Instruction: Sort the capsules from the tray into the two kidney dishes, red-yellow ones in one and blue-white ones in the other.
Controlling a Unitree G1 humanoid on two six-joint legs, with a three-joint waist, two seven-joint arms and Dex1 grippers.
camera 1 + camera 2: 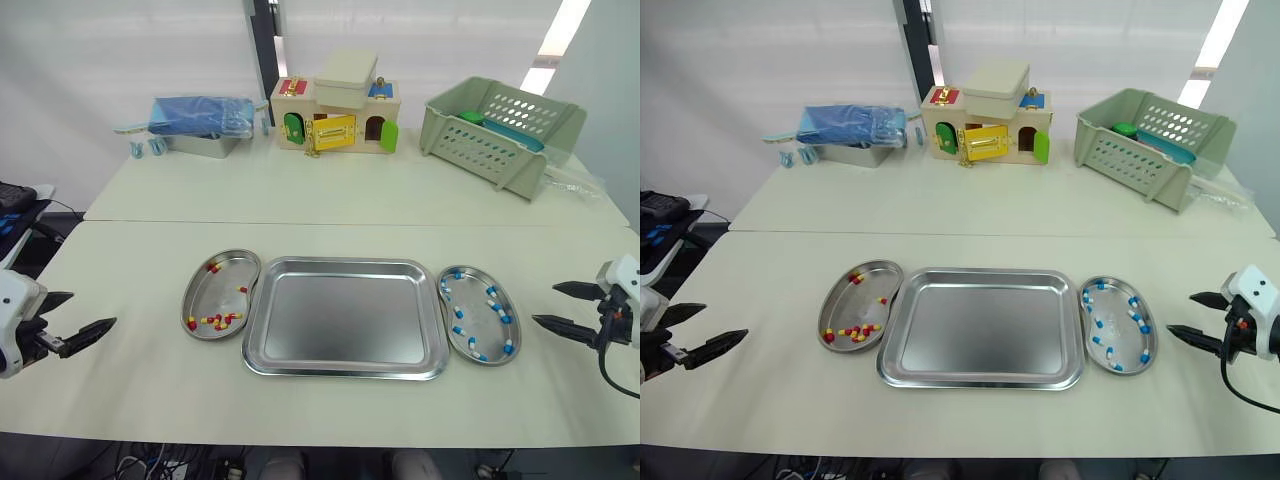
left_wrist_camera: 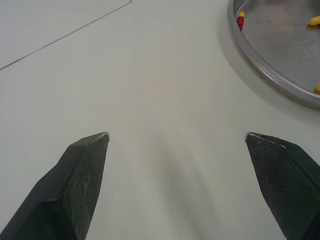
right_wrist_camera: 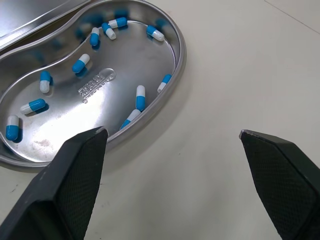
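The left gripper (image 1: 90, 308) hovers low over the table (image 1: 330, 205), well left of the tray (image 1: 345, 372) and level with its near half, fingers wide apart and holding nothing. The right gripper (image 1: 545, 303) hangs well right of the tray, its fingers also spread and empty, tips pointing toward it. The tray lies flat at the middle of the near table. Close against the tray's left edge sits the left dish (image 1: 212, 292), with red-yellow capsules (image 1: 215, 320) lying mostly at its near end and a few at its far end. Close against the tray's right edge sits the right dish (image 1: 478, 312), with blue-white capsules (image 1: 497, 309) scattered along its floor. Far behind the tray stands a toy house (image 1: 335, 115) with coloured doors. Behind the tray and to the left lies a blue bag (image 1: 200, 115) on a metal box, and behind it to the right a green basket (image 1: 500, 125) sits tilted.
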